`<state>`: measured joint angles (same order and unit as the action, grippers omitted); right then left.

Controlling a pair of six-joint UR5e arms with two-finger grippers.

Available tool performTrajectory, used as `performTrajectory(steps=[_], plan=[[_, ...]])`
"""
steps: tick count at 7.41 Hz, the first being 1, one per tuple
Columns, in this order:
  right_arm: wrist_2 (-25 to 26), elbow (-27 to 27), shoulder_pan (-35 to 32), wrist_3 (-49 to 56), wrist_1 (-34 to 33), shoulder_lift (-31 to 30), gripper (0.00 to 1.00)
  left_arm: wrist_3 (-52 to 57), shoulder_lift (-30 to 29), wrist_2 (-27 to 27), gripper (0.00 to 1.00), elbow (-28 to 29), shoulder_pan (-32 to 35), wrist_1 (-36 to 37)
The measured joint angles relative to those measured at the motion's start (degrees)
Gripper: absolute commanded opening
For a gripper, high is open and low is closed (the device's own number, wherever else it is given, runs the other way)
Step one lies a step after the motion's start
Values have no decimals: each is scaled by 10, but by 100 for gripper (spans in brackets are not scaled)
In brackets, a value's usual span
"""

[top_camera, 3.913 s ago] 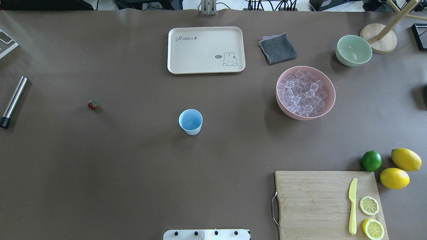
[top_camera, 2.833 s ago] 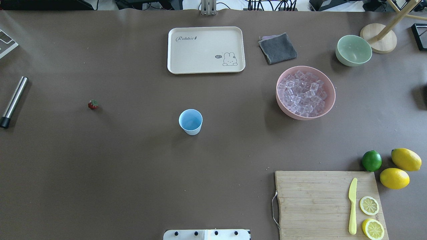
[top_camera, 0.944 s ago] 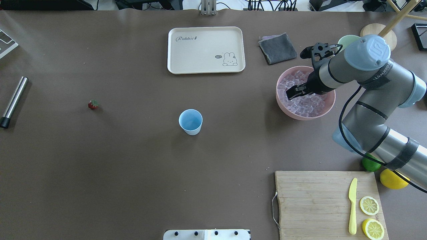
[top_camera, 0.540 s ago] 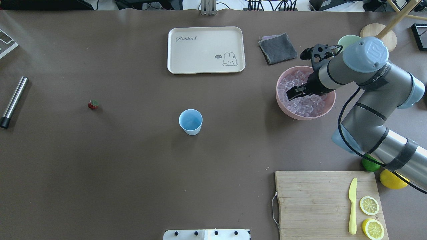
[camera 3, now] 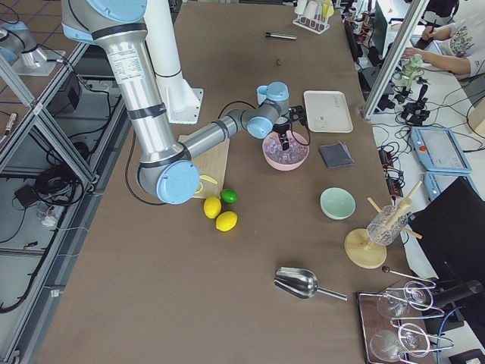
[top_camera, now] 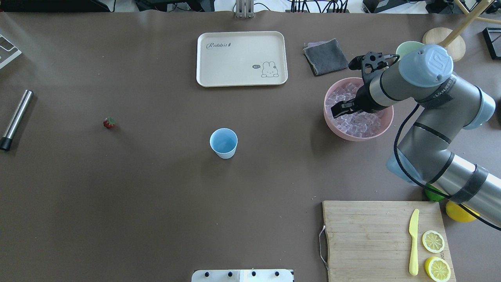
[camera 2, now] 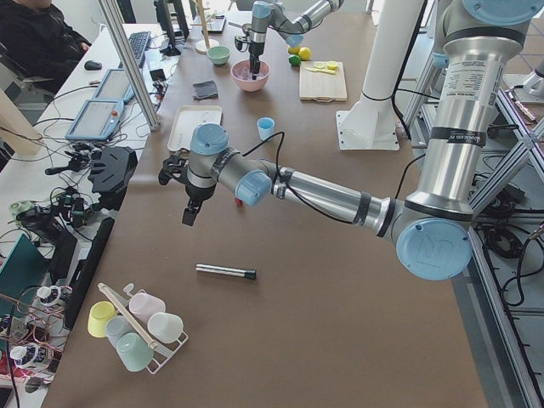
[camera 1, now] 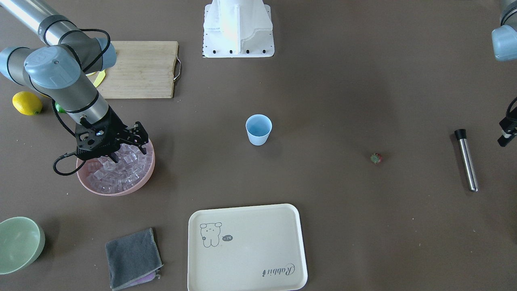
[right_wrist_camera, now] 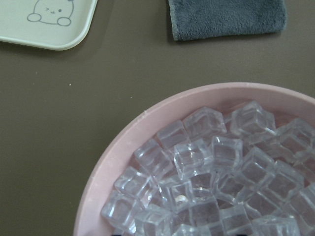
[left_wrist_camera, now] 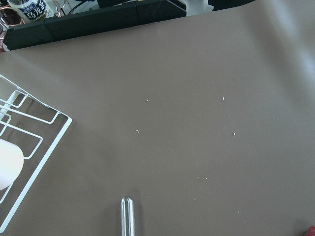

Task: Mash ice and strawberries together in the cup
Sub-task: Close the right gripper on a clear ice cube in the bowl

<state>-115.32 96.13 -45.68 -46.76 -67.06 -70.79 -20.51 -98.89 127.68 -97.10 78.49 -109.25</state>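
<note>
Board (top_camera: 368,235) lies nearest the robot, on its right, bearing a yellow knife (top_camera: 413,243) and two lemon halves (top_camera: 433,241), cut faces up. Just past the board's far right corner sit a lime (top_camera: 430,193) and two lemons (top_camera: 456,211), all largely covered in the overhead view by the right arm, which passes above them.

Farther out, about mid-table, the cup (top_camera: 223,143) stands upright, open end up, its blue inside showing no contents. The strawberry (top_camera: 109,123) lies alone on the table well to the cup's left. Beyond it toward the left end lies a steel rod (top_camera: 16,118) with a black tip. The left gripper (camera 2: 189,217) hangs above the table near that rod; whether its jaws are apart or together I cannot tell.

Right of the cup and a little farther out, the pink bowl (top_camera: 364,137) is heaped with ice (top_camera: 358,123). The right gripper (top_camera: 336,112) is over the bowl's cup-side half, down among the top cubes, jaws apart with nothing seen between them. The wrist and forearm hide part of the ice and the bowl's far rim.

Along the far edge sit the tray (top_camera: 238,58), a folded grey cloth (top_camera: 325,56), a green bowl (top_camera: 405,47) half hidden behind the right arm's joint, and a wooden stand (top_camera: 440,35).
</note>
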Motion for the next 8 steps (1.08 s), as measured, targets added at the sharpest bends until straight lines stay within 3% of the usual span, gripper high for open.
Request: performTrajectory(steps=[1,5,8], plan=[[0,-4,2,2,0,-1,79,-1,0,0,97,0,0,0],[1,-23,7,0,19,-1,30,1,-1,-1,97,0,0,0],[0,-22,7,-2,20,0,6,0,1,-2,97,-1,0,-1]])
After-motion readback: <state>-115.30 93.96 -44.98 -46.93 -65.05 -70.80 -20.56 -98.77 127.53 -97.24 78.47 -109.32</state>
